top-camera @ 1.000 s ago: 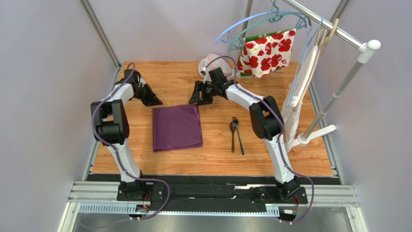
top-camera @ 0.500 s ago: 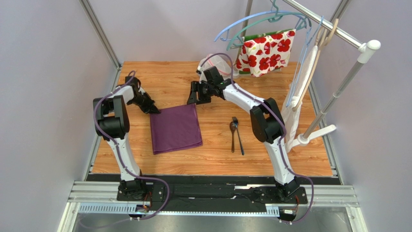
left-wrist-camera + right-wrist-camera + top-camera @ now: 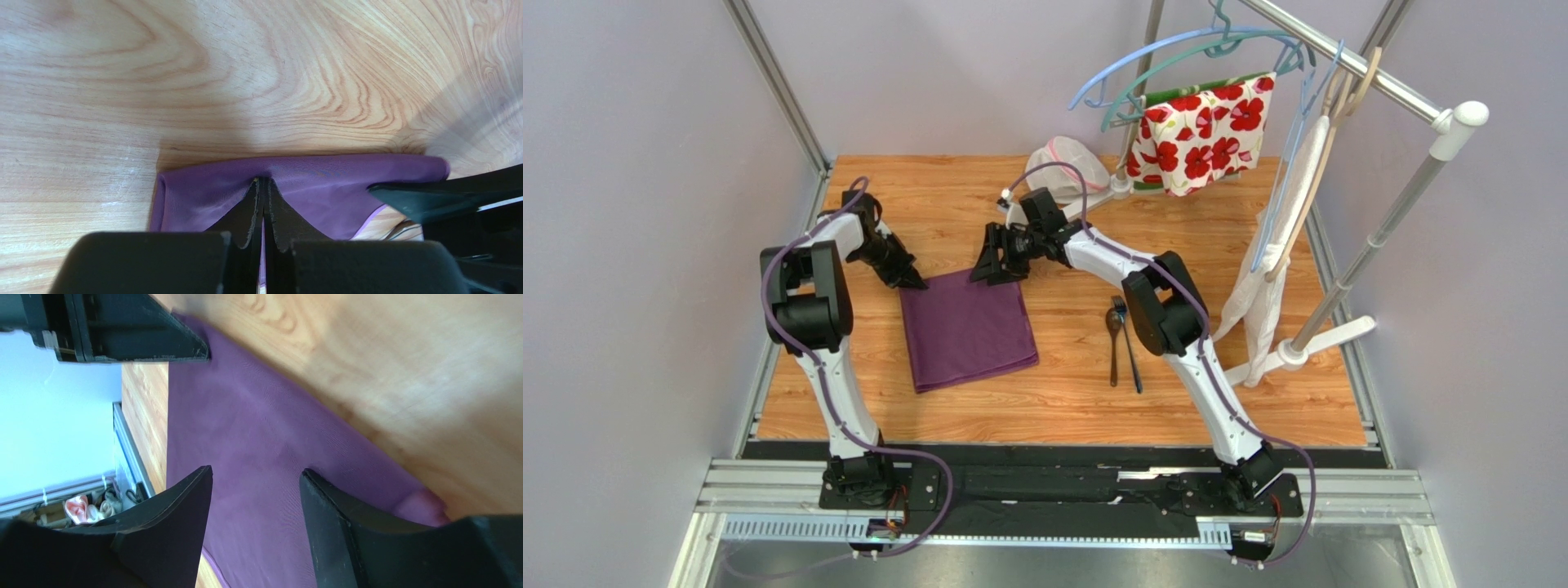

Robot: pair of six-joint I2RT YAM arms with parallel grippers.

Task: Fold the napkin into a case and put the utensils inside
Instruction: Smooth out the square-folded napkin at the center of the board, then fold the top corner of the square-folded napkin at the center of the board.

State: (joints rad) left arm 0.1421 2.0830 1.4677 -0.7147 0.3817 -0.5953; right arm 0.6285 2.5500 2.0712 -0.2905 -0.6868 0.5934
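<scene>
A wooden table (image 3: 1210,208) is bearing everything. The napkin (image 3: 967,331) is lying flat on it, one far corner pinched in the clenched jaws of the left gripper (image 3: 913,281). The right gripper (image 3: 992,272) is hanging, jaws parted, over the other far corner. The utensils (image 3: 1120,343) are lying side by side, well apart from both jaws.

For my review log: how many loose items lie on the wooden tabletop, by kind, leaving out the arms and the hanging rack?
Purple napkin: 1
Utensils: 2 (spoon, second dark utensil)
White mesh pouch: 1
Total: 4
</scene>
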